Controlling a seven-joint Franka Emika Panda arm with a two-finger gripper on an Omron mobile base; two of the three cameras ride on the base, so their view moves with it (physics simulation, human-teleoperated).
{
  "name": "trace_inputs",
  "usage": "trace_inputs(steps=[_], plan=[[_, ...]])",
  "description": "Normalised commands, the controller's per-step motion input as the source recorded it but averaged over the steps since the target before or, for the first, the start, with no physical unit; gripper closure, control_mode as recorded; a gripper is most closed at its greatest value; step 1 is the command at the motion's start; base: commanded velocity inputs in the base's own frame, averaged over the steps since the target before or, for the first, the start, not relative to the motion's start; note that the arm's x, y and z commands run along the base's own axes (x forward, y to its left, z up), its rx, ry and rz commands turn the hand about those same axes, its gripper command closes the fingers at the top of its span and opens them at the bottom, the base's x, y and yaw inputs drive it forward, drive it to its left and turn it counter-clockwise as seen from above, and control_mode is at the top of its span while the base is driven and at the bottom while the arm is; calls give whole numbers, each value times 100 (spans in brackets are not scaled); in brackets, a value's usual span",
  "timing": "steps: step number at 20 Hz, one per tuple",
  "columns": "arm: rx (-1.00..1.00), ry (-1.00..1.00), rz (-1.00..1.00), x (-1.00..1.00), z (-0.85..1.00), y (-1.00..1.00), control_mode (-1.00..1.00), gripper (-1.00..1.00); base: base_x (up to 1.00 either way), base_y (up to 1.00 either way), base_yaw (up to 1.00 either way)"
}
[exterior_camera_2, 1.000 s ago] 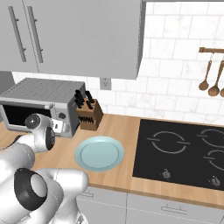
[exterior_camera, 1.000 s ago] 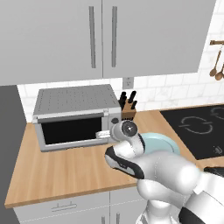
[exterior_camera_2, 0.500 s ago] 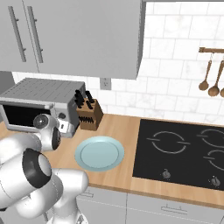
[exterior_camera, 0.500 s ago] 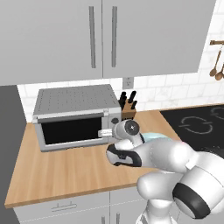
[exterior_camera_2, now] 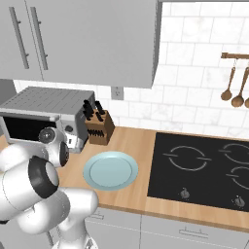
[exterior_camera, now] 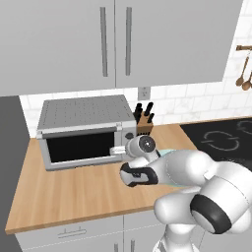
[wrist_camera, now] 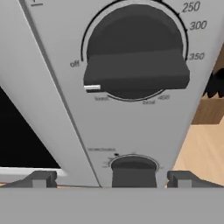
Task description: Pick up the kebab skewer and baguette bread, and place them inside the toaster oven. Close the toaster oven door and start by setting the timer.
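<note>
The silver toaster oven point(exterior_camera: 83, 118) point(exterior_camera_2: 44, 99) stands at the back left of the counter. Its door point(exterior_camera: 81, 146) point(exterior_camera_2: 22, 127) is shut, and the glass is too dark to see inside. My gripper point(exterior_camera: 118, 150) point(wrist_camera: 113, 179) is open, right up against the oven's right-hand panel. In the hand view the lower knob point(wrist_camera: 133, 168) sits between my two fingertips point(wrist_camera: 41, 178), which stand apart from it on either side. The larger upper knob point(wrist_camera: 135, 57) is above, its white mark near "off". The kebab skewer and baguette bread are out of view.
A bare light-blue plate point(exterior_camera_2: 111, 170) lies on the wooden counter right of the oven. A knife block point(exterior_camera: 144, 120) point(exterior_camera_2: 97, 129) stands close beside the oven's right side. The black cooktop point(exterior_camera_2: 204, 168) takes up the counter's right end. Wall cabinets hang overhead.
My hand has stayed at the oven's panel, barely shifting. The arm's elbow has swung round behind it. The jaws have stayed open.
</note>
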Motion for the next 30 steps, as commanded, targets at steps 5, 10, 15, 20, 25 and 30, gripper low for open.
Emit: trace_inputs(steps=[5, 10, 15, 20, 25, 30], plan=[[0, 0, 0, 3, -25, 0, -100, -100, 0, 0, 0], [0, 0, 0, 8, -9, -3, -100, -100, 0, 0, 0], [0, 0, 0, 7, 0, -1, -100, -100, 0, 0, 0], [0, 0, 0, 11, -5, 0, -100, -100, 0, 0, 0], [0, 0, 0, 0, -2, 0, -100, -100, 0, 0, 0], [0, 0, 0, 0, -1, 0, -100, -100, 0, 0, 0]])
